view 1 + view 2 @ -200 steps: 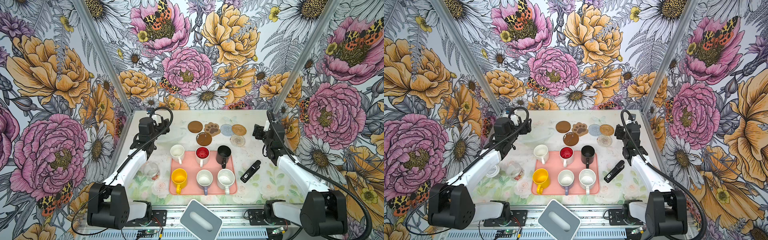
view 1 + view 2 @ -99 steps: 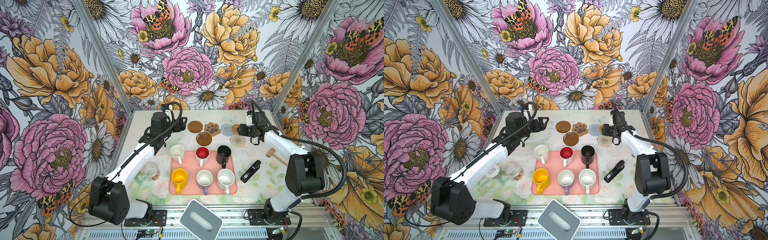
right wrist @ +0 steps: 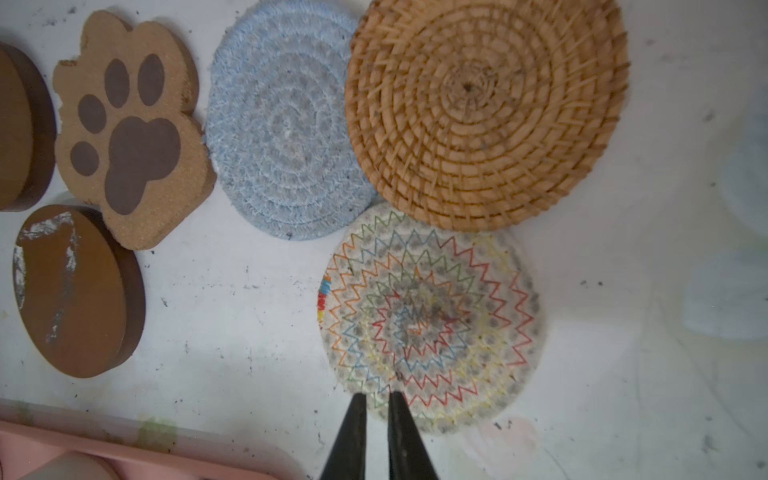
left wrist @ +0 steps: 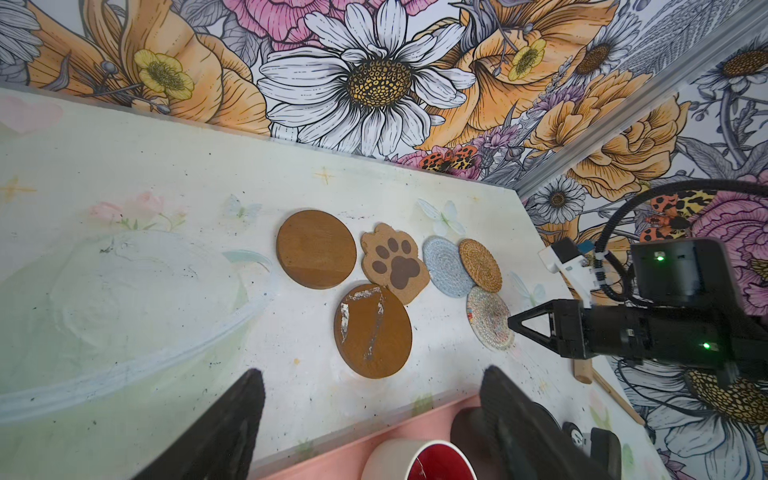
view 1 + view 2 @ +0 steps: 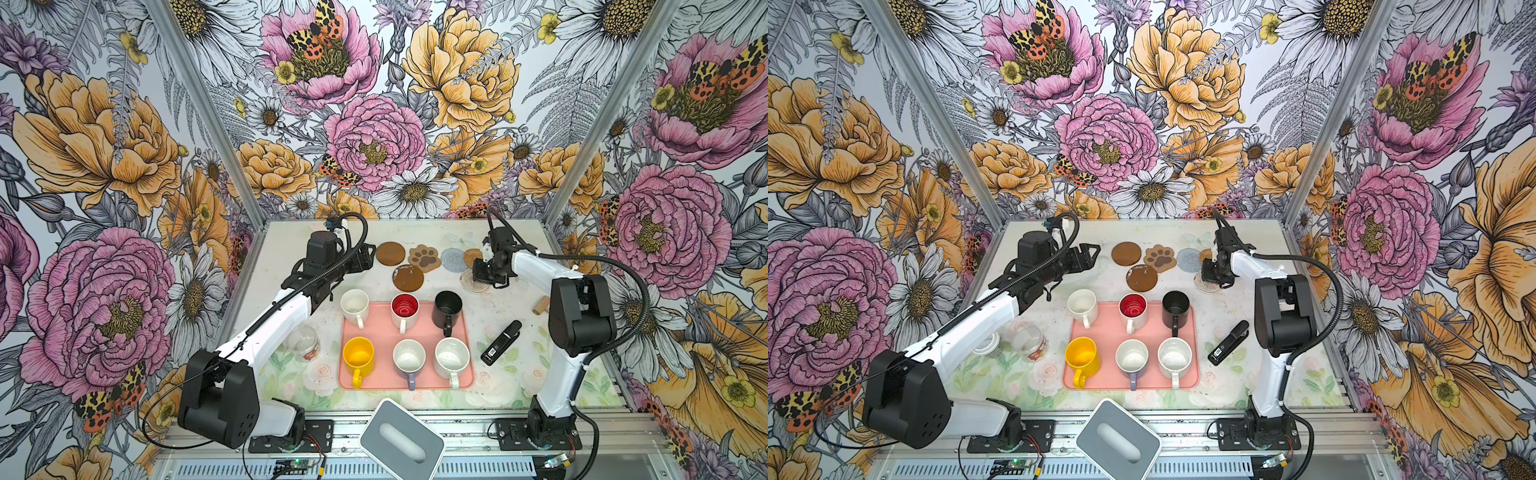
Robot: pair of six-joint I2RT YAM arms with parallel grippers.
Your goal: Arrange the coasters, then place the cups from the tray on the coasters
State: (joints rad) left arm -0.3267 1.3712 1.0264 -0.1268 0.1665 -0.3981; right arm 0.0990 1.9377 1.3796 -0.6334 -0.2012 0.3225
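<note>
Black right hand (image 3: pixel 375 395), nearly closed, touches the stitched coaster (image 3: pixel 432 320).

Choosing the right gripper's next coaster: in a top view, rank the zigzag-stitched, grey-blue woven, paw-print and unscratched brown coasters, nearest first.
From the right gripper:
1. zigzag-stitched coaster, at its fingertips.
2. grey-blue woven coaster, back row.
3. paw-print coaster, further left.
4. unscratched brown disc, leftmost.

**Hidden and Cropped Regions**

Right wrist view: the frame edge crops the right hand (image 3: pixel 375 397) behind its fingertips, one brown disc (image 3: pixel 16 129) and the tray (image 3: pixel 124 453); whether the hand pinches the stitched coaster (image 3: pixel 432 320) cannot be told. Both top views: the right arm (image 5: pixel 540 266) hides part of that coaster and the rattan coaster (image 5: pixel 471 254). Left wrist view: the red-lined cup (image 4: pixel 432 465) is cropped.
</note>
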